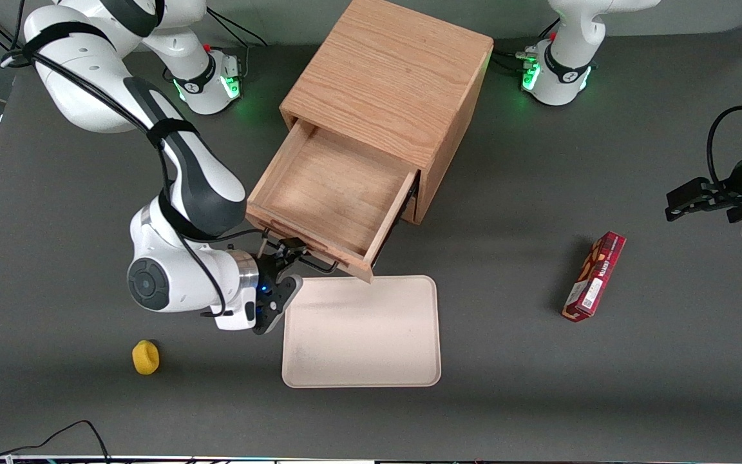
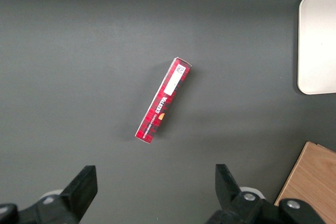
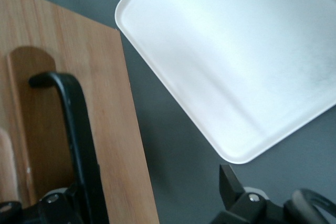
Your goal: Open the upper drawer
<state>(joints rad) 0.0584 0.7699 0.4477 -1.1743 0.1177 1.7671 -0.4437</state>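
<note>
While the upper drawer [image 1: 326, 193] sits pulled well out at frame centre, your gripper [image 1: 286, 256] is at its black bar handle [image 3: 79, 140]; fingers spread wide, one cut off; tray [image 1: 361, 332] just beside the drawer front.

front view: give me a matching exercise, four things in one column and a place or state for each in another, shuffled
Things:
1. upper drawer
2. gripper
3. red box
4. yellow object

Places or states:
A. lies on the table toward the parked arm's end
B. pulled out of the cabinet, inside bare
C. at the drawer's black bar handle
D. on the table toward the working arm's end, nearer the front camera than the cabinet

Pairs: 1-B, 2-C, 3-A, 4-D
</note>
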